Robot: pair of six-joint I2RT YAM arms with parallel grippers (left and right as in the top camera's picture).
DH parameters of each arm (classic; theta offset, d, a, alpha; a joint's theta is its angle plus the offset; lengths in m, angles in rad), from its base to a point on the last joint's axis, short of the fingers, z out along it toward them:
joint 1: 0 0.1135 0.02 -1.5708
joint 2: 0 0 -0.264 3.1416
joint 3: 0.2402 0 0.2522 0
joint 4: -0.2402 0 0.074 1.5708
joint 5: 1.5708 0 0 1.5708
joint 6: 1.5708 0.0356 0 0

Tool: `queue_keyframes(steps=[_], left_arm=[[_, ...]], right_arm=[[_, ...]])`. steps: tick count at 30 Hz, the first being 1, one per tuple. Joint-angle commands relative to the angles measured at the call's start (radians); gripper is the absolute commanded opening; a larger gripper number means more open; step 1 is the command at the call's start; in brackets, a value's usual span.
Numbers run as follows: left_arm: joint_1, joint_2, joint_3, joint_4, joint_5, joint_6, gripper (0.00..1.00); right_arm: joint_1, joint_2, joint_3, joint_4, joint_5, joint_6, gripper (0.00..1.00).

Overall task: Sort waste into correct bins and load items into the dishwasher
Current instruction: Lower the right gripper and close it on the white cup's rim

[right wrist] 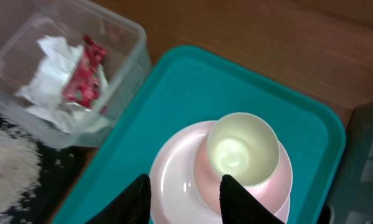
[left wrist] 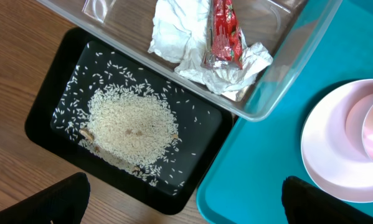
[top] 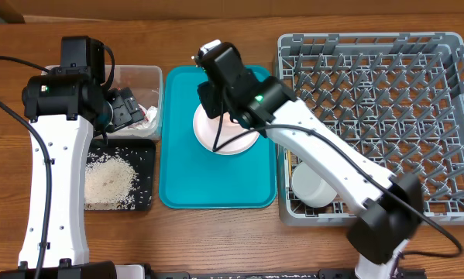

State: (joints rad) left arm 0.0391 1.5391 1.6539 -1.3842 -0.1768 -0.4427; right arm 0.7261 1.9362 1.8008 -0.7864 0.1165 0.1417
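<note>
L gripper (left wrist: 186,186): jaws spread wide, nothing between them. In the overhead view it hangs over the near edge of the clear tub (left wrist: 286,74), by the black tray (left wrist: 49,118).

R gripper (right wrist: 186,183): 2 fingers (right wrist: 139,199) partly apart, gap clearly visible, nothing clamped. Positioned well above the plate (right wrist: 174,186), far side. Whether the tips touch the plate: no.

Plate: round, pale pink, lies flat on the teal tray (top: 216,186), toward its far half. Cream cup (right wrist: 242,149) stands upright on the plate, mouth up, glossy pale interior.

Clear tub: holds crumpled white tissue (left wrist: 174,31) w/ red wrapper (left wrist: 223,31) lying on top of it, both toward the tub end nearest the teal tray.

Black tray: directly beside the tub on the wooden table (top: 216,240). Rice (left wrist: 130,124) in 1 loose heap approx mid-tray, stray grains scattered round it, a few brownish bits at the heap edge.

Dish rack (top: 371,77): grey, pegged grid, right of the teal tray, sides close together. 1 white round vessel (top: 311,184) sits in its near-left corner, partly under the R arm. Bowl or cup: cannot tell from overhead.
</note>
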Motion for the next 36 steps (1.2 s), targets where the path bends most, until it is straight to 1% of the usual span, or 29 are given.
queue_keyframes(steps=[1, 4, 8, 17, 20, 22, 23, 34, 36], left_arm=[[0.0, 0.004, 0.01, 0.001, -0.006, -0.003, 1.0], [0.0, 0.003, 0.01, 0.001, -0.006, -0.003, 1.0], [0.0, 0.004, 0.01, 0.001, -0.006, -0.003, 1.0], [0.0, 0.004, 0.01, 0.001, -0.006, -0.003, 1.0], [0.0, 0.004, 0.01, 0.001, -0.006, -0.003, 1.0], [0.0, 0.004, 0.01, 0.001, -0.006, -0.003, 1.0], [0.0, 0.004, 0.01, 0.001, -0.006, -0.003, 1.0], [0.0, 0.004, 0.01, 0.001, -0.006, -0.003, 1.0], [0.0, 0.004, 0.01, 0.001, -0.006, -0.003, 1.0]], right_arm=[[-0.013, 0.074, 0.011, 0.006, 0.032, -0.02, 0.39], [-0.013, 0.122, 0.011, 0.024, 0.032, -0.02, 0.41], [-0.014, 0.183, 0.011, 0.057, 0.033, -0.088, 0.41], [-0.015, 0.216, 0.0, 0.084, 0.033, -0.136, 0.41], [-0.015, 0.222, -0.003, 0.086, 0.033, -0.151, 0.4], [-0.015, 0.222, -0.003, 0.086, 0.033, -0.15, 0.34], [-0.015, 0.222, -0.003, 0.086, 0.033, -0.151, 0.34], [-0.015, 0.223, -0.005, 0.089, 0.048, -0.176, 0.33], [-0.016, 0.223, -0.009, 0.086, 0.056, -0.176, 0.29]])
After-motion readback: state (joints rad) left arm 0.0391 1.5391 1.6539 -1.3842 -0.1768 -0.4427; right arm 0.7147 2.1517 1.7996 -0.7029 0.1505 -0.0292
